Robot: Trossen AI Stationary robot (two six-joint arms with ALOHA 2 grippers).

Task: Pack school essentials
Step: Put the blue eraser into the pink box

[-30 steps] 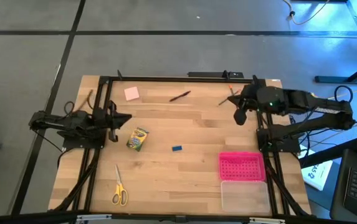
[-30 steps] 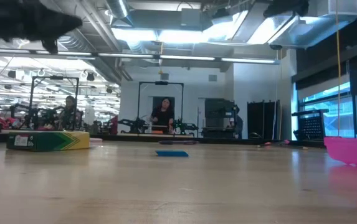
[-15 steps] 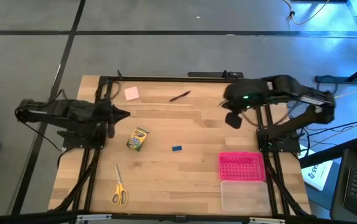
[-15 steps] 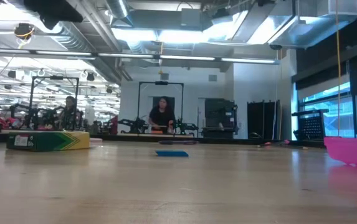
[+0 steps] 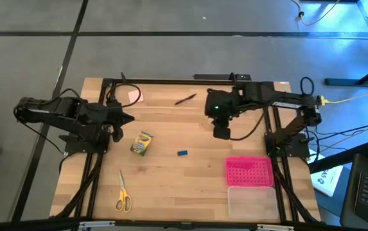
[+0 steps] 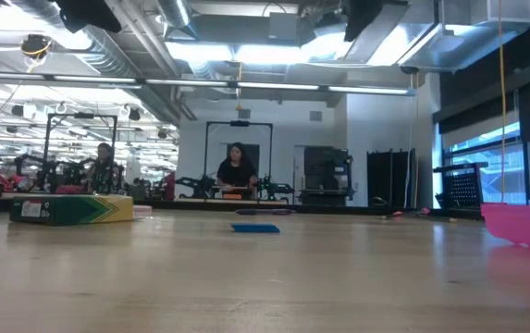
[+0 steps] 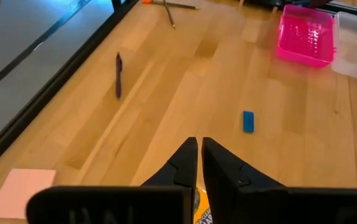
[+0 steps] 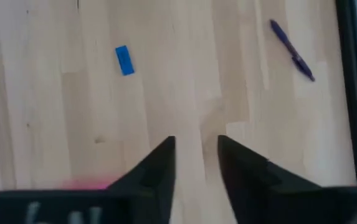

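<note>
Wooden table (image 5: 190,138) w/ an open workshop behind it, a person far back in the low view. Nothing's packed yet, by the look of it: crayon box (image 5: 142,143) sits left of centre, blue eraser (image 5: 182,153) just right of it, scissors (image 5: 122,194) near the front-left edge, sticky-note pad (image 5: 135,95) and dark pen (image 5: 185,99) along the back edge. Pink case (image 5: 249,171) and clear lid (image 5: 253,201) lie front-right; nothing shows inside the case. So the whole job's still ahead.

Left gripper (image 7: 199,155) hangs beside the crayon box, fingers pressed together, holding nothing. Right gripper (image 8: 195,160) hovers mid-table, fingers slightly apart, empty, eraser and pen both ahead of it.

Vs a sec ago: right arm has swung in from the table's right-back corner toward centre; left arm has just turned its wrist. Items haven't budged.
</note>
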